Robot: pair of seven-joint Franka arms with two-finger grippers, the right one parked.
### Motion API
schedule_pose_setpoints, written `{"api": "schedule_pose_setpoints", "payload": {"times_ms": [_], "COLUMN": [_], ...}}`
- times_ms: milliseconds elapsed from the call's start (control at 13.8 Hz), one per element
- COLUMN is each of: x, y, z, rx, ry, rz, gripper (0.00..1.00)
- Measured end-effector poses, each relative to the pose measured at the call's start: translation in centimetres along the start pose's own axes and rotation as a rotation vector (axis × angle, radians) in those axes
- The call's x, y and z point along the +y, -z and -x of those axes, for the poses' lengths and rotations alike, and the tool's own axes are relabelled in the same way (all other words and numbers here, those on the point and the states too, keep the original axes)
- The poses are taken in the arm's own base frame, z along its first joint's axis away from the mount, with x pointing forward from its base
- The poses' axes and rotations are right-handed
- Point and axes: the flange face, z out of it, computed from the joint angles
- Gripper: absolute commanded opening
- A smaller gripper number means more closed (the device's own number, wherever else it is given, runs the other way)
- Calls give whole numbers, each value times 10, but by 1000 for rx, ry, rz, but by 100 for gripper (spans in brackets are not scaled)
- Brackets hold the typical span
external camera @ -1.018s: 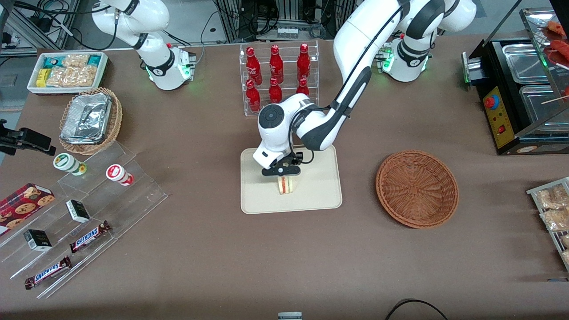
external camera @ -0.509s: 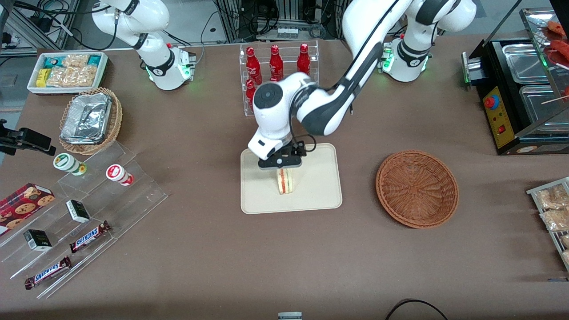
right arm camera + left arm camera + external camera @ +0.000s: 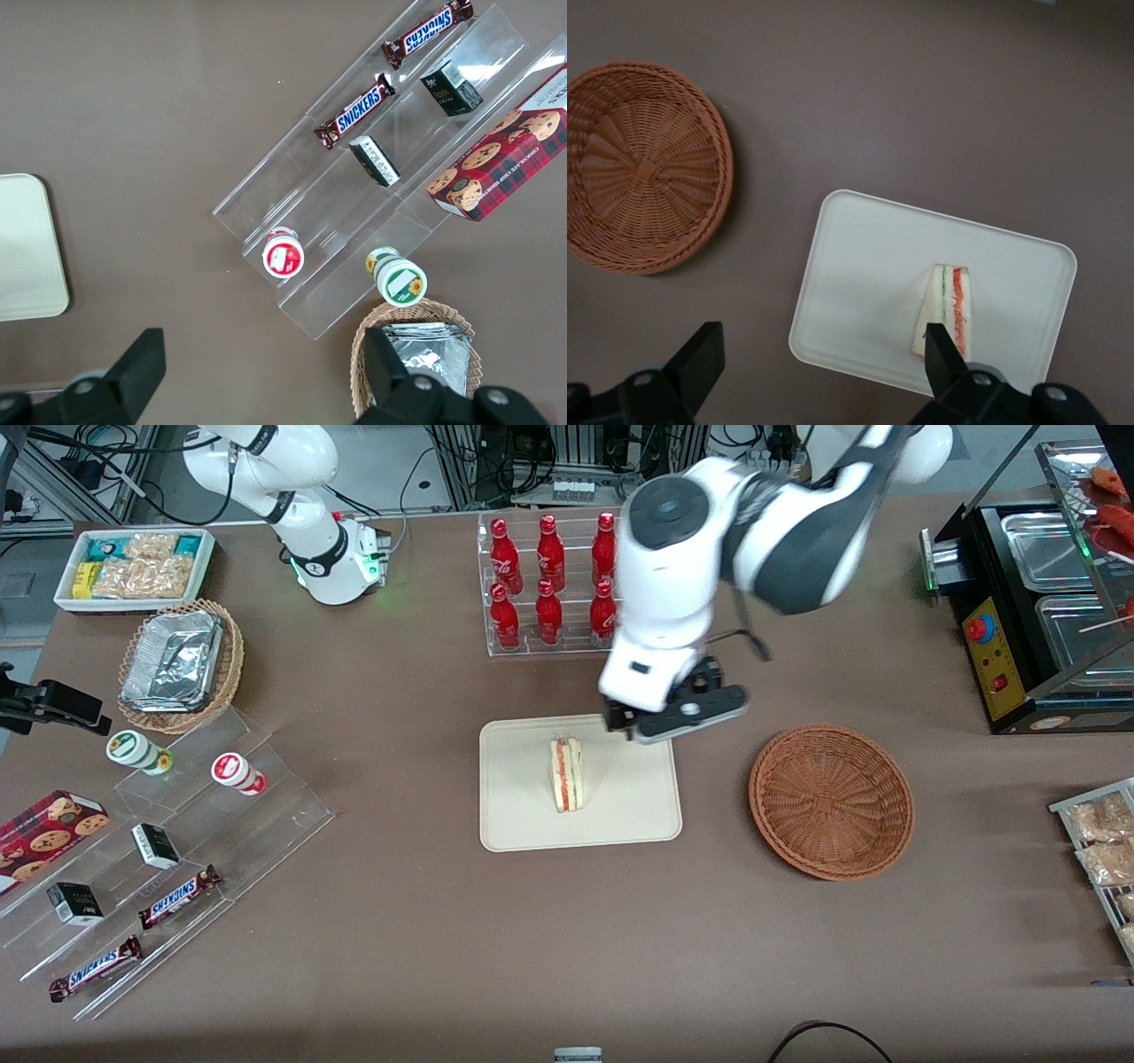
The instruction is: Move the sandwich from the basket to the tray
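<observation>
Since a second ago I have let go and lifted my gripper (image 3: 678, 717), its fingers spread wide and empty, high over the tray's (image 3: 620, 819) edge. My sandwich (image 3: 567, 774) rests mid-tray; the basket (image 3: 831, 802) sits empty. I should keep rising straight, clear of the bread.

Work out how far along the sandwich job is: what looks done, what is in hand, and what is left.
Done: the small triangular white-bread sandwich stands on the flat cream rectangular plastic tray, and the round reddish-brown wicker basket holds nothing. In hand: nothing; the left arm's tool is open, raised above the tray's edge nearest the basket, apart from the sandwich. Left: apparently nothing but parking the arm.
</observation>
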Motion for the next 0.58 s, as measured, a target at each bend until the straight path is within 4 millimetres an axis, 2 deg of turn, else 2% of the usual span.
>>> {"api": "schedule_pose_setpoints", "payload": {"times_ms": [218,364,582], "x": [-78,-131,-212], "y": [34,48,56], "z": [-35,-58,-85], "rx": [-67,-89,-134], "ry": [-48,-99,-192], "rz": [-9,-15,3], "gripper": [100,100,100]}}
